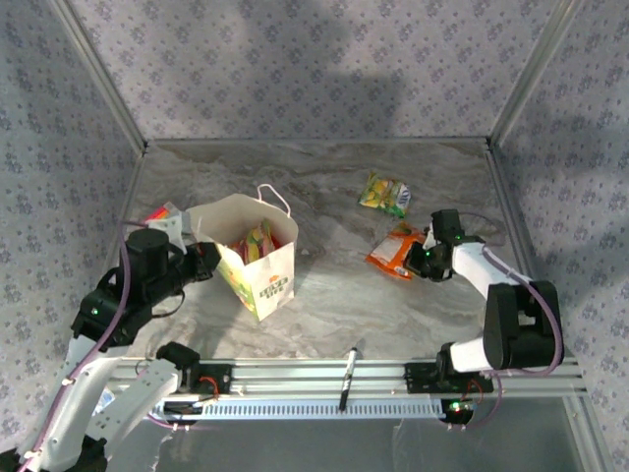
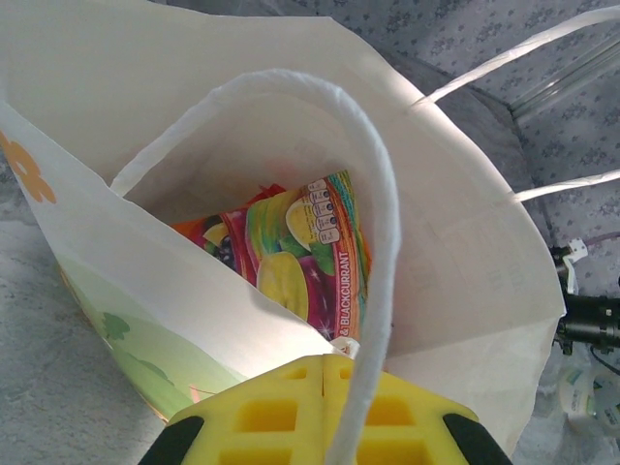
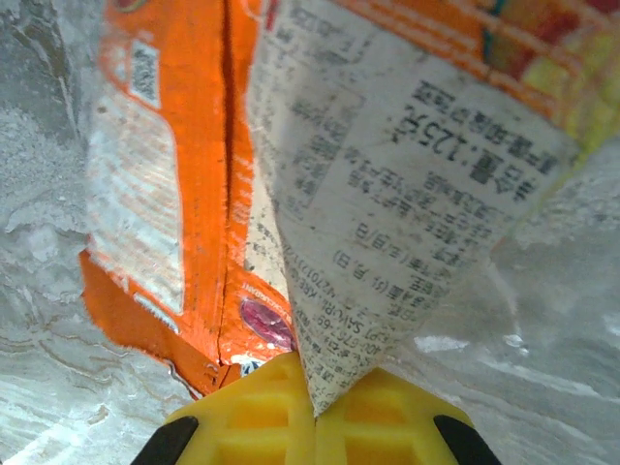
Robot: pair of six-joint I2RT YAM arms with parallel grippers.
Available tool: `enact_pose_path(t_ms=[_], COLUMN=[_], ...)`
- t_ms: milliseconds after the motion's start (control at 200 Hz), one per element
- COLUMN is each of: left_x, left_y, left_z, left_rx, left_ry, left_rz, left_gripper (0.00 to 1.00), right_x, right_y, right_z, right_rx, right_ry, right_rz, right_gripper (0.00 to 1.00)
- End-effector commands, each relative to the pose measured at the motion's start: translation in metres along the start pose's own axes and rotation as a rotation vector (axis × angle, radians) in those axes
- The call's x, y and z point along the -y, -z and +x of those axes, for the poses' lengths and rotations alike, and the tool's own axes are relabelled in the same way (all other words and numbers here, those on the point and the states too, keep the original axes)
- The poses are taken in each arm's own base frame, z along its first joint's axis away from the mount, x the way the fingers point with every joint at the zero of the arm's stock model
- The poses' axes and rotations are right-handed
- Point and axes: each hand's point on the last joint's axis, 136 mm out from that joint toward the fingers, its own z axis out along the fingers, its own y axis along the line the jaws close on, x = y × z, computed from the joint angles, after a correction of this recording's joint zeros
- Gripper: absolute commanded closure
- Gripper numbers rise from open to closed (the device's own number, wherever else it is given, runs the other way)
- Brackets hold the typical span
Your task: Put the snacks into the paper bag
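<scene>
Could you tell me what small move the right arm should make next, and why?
Probably lift the orange packet a little off the table: the right gripper is shut on its edge, yet it lies on the surface. The paper bag, held at its rim by the left gripper, stands to its left.

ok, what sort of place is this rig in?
Probably a lab test booth: patterned cloth walls on metal posts, a marble-look table, left arm and right arm bolted to a rail.
</scene>
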Motion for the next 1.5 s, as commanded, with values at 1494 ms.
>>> enact_pose_path(t_ms=[1494], left_x=[-0.004], left_y=[0.028], left_z=[-0.002], left_rx=[0.078], left_ry=[-0.014], left_rz=[0.015], left_gripper=[0.96], right_x=[-0.293], right_y=[0.292], right_z=[-0.018], right_rx=[0.595], right_ry=[0.878], right_rz=[-0.291], right_gripper=[1.00])
